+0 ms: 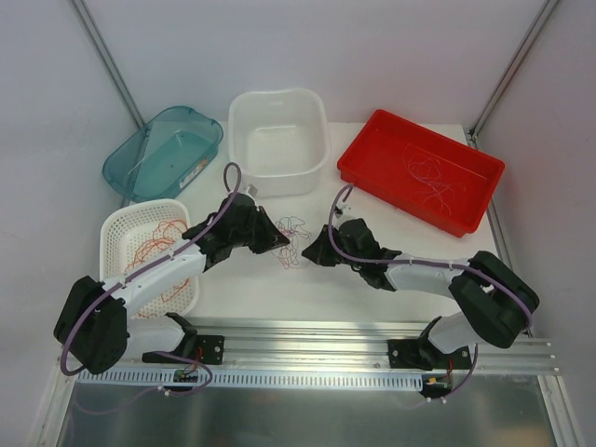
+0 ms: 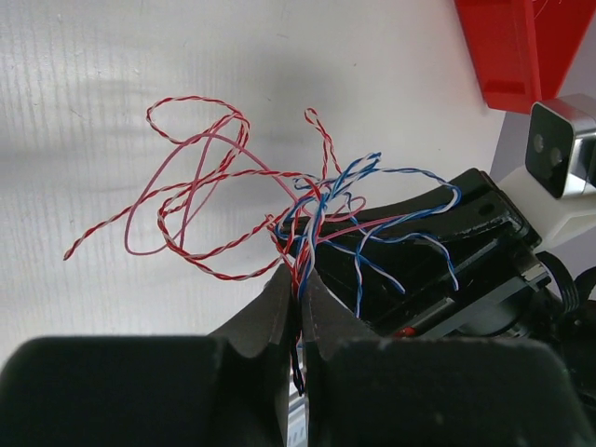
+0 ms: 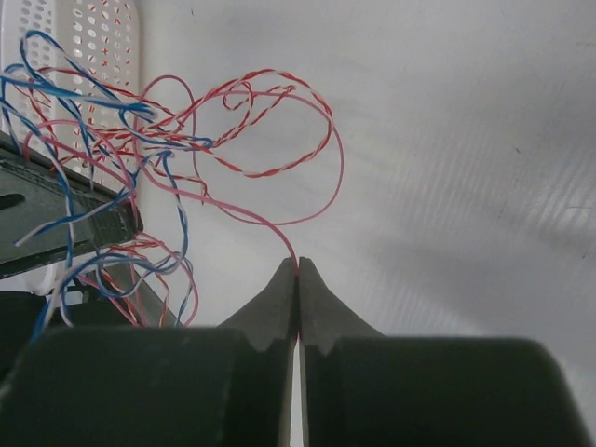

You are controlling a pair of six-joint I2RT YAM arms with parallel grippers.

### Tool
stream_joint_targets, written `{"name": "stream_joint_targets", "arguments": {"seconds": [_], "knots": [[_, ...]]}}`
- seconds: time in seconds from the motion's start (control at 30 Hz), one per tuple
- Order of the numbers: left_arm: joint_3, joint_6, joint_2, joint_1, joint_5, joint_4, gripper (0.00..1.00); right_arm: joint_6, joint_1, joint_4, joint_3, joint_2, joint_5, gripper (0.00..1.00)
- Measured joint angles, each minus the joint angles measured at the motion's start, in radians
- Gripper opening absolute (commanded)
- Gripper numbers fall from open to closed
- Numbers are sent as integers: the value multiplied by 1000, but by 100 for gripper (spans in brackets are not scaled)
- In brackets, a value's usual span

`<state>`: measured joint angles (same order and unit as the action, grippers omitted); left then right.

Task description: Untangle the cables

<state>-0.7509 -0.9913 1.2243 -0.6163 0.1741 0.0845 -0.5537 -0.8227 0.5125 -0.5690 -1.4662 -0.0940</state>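
A small tangle of thin cables [image 1: 293, 240] hangs between my two grippers above the white table. It holds red-white twisted wires [image 2: 200, 182], blue-white twisted wires [image 2: 400, 219] and a plain pink wire [image 3: 307, 200]. My left gripper [image 2: 300, 279] is shut on a bundle of several red-white and blue-white strands. My right gripper [image 3: 298, 265] is shut on the end of the pink wire. In the top view the left gripper [image 1: 277, 242] and right gripper [image 1: 313, 250] face each other, close together.
A white perforated basket [image 1: 121, 233] with red-orange wires stands at the left. A teal bin [image 1: 163, 154], a white tub [image 1: 279, 140] and a red tray [image 1: 419, 168] holding pale wires stand at the back. The metal rail [image 1: 307, 349] runs along the near edge.
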Motion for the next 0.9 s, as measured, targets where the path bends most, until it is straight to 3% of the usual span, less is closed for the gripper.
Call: {"name": "stream_joint_targets", "arguments": {"seconds": [0.2,0.3,0.57,0.9], "knots": [[40,46,-41,0,-56,8,21,84,0,-179,-17,101,60,1],[47,82,-54,3,-102,24,21,153,0,-343,-47,218,132,1],[84,137,-52,50,-166,38,2,334,4,-734,-164,498,299,1],[137,161,-43,116,-190,71,1,518,50,-1117,-391,665,436,1]]}}
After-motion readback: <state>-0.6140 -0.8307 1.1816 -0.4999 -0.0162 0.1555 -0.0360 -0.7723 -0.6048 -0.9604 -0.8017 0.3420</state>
